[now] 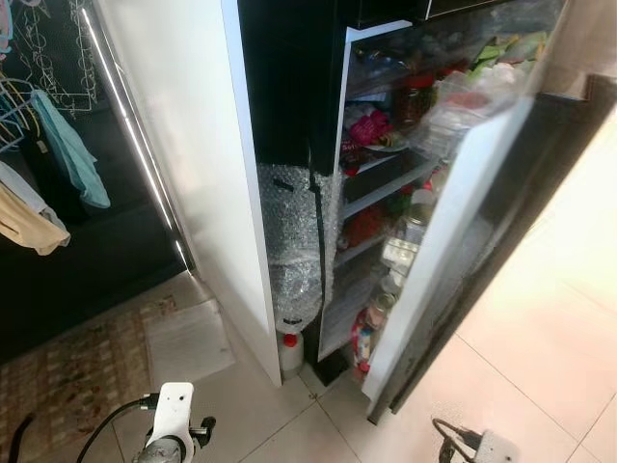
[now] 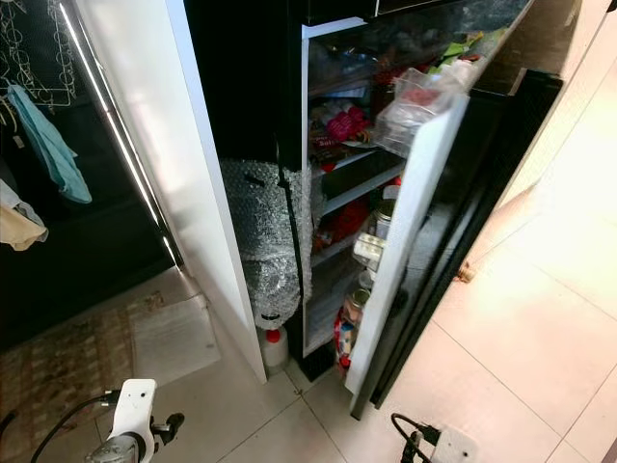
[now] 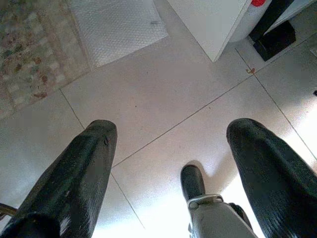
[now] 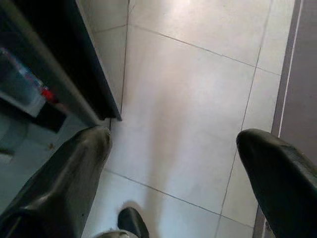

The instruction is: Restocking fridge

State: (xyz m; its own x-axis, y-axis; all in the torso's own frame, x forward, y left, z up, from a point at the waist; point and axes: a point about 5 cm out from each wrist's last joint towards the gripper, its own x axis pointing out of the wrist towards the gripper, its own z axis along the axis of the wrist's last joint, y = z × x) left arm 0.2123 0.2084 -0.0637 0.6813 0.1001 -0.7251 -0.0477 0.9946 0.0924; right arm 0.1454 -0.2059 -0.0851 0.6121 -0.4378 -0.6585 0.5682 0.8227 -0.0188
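Both grippers, left (image 3: 171, 168) and right (image 4: 173, 183), hang spread and empty over floor tiles (image 3: 163, 94). Ahead, the fridge (image 1: 386, 174) stands with its door (image 1: 453, 231) ajar; the crammed jars and bags look fragile and slippery, so grip bodies.

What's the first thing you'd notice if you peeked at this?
The black fridge stands straight ahead with its door swung open, shelves crammed with jars and bags. A roll of bubble wrap is wedged between the fridge and the white panel. Low down, the left tool and right tool hang open above the pale floor tiles.
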